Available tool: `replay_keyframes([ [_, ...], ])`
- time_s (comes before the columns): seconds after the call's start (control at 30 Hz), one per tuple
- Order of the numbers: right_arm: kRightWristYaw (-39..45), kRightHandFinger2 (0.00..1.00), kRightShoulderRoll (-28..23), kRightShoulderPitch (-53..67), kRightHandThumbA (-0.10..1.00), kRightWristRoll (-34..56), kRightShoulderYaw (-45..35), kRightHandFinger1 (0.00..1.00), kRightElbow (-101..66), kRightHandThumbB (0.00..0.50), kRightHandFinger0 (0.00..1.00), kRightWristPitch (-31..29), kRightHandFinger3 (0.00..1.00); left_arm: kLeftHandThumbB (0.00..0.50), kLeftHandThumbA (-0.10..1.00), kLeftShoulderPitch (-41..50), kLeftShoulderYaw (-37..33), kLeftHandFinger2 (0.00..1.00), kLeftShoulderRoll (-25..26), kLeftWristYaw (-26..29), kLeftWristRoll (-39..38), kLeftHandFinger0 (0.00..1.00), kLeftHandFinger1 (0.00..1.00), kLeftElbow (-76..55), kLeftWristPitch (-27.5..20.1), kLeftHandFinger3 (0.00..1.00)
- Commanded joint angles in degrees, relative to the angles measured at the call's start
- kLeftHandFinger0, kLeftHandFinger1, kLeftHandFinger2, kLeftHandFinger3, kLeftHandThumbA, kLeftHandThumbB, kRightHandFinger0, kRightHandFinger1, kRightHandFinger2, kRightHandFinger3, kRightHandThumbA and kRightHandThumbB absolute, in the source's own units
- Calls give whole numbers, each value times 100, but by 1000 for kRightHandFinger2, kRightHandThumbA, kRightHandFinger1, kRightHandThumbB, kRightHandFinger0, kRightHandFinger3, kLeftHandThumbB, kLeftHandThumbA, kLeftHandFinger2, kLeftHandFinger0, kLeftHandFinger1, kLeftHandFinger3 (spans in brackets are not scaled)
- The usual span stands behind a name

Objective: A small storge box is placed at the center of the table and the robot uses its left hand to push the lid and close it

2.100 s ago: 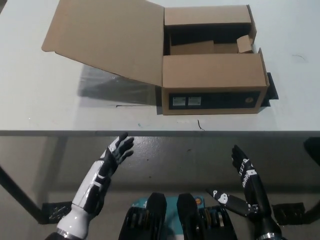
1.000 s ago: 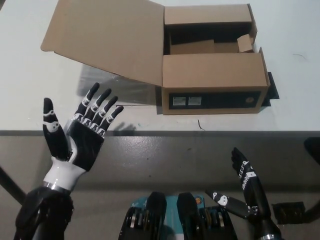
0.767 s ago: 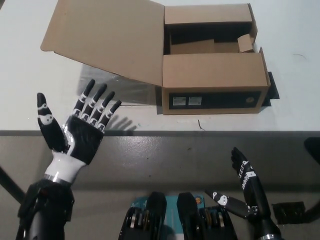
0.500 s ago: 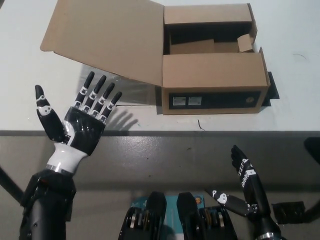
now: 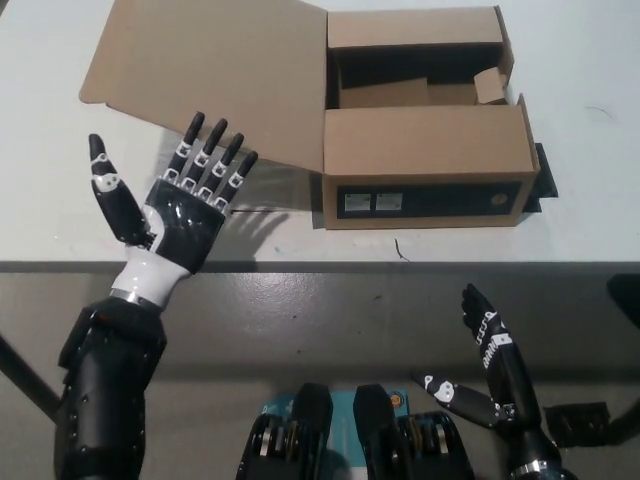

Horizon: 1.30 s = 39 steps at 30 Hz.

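while the lid (image 5: pixel 210 75) lies flung open, left hand (image 5: pixel 180 215) spread empty under its edge, right hand (image 5: pixel 488 345) open low

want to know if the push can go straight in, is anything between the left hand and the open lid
Nothing visible. The left hand, open with palm up, hovers just below the lid, its fingertips at the flap's lower edge. The right hand rests low, off the table.
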Motion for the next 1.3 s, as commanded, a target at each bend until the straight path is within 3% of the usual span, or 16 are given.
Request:
replay_keyframes([
  [0.0,-3,1000,26,-165,1000,26,-26,1000,-41,386,1000,-308,1000,407,1000,-306,29,1000,27,-257,147,1000,1000,255,-72,1000],
  [0.4,-59,1000,28,-178,1000,-15,-28,1000,-35,391,1000,-308,1000,399,1000,-59,-4,1000,2,-554,293,1000,1000,335,-25,1000],
  [0.7,-29,1000,26,-166,1000,46,-53,1000,-29,386,1000,-308,1000,407,1000,1128,-636,1000,202,-1095,171,1000,1000,-1363,564,1000],
  [0.9,-39,1000,40,-172,1000,49,-61,1000,6,387,1000,-308,1000,401,1000,1806,-1087,1000,424,-1062,-24,1000,1000,-2180,741,1000],
  [1.27,-61,1000,63,-135,1000,46,-74,1000,-8,394,1000,-308,1000,389,1000,1203,-920,1000,479,-1247,302,1000,1000,-855,513,1000],
])
